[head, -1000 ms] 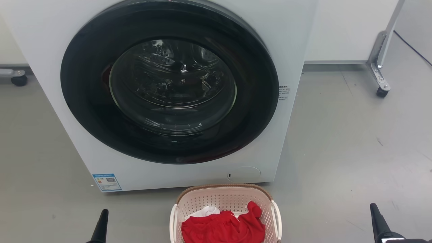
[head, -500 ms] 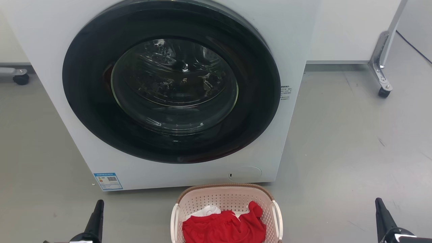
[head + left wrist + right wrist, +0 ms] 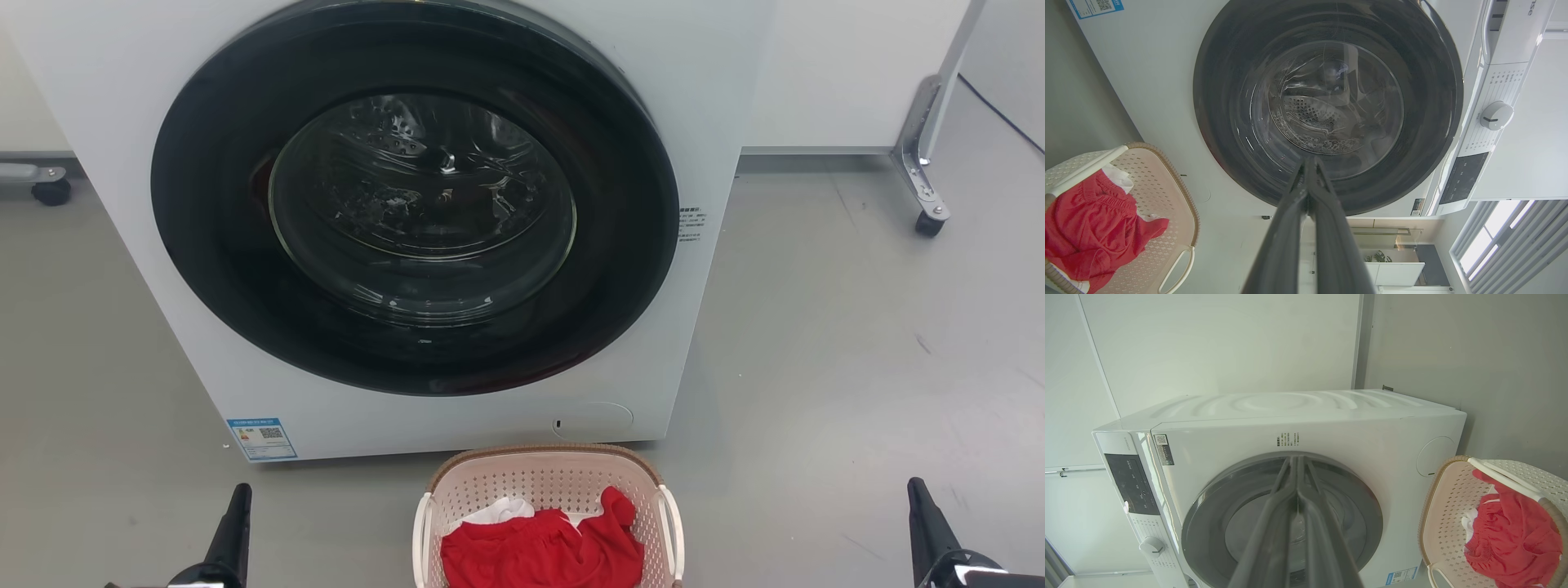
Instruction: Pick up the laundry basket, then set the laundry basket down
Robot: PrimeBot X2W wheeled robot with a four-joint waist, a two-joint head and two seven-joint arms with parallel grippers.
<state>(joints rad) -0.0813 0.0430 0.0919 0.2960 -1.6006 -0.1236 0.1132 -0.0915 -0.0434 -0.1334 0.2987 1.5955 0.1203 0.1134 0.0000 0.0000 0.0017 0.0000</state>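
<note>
Head view: laundry basket [image 3: 545,483] sits between left gripper [image 3: 238,500], right gripper [image 3: 918,493].

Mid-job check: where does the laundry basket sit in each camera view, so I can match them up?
Head view: laundry basket at bottom centre, just in front of the washer, cut by the bottom edge.
Left wrist view: laundry basket at lower left, cut by the left edge.
Right wrist view: laundry basket at lower right, cut by the right edge.
Shared landmark: the round dark door, beside it in all three.
</note>
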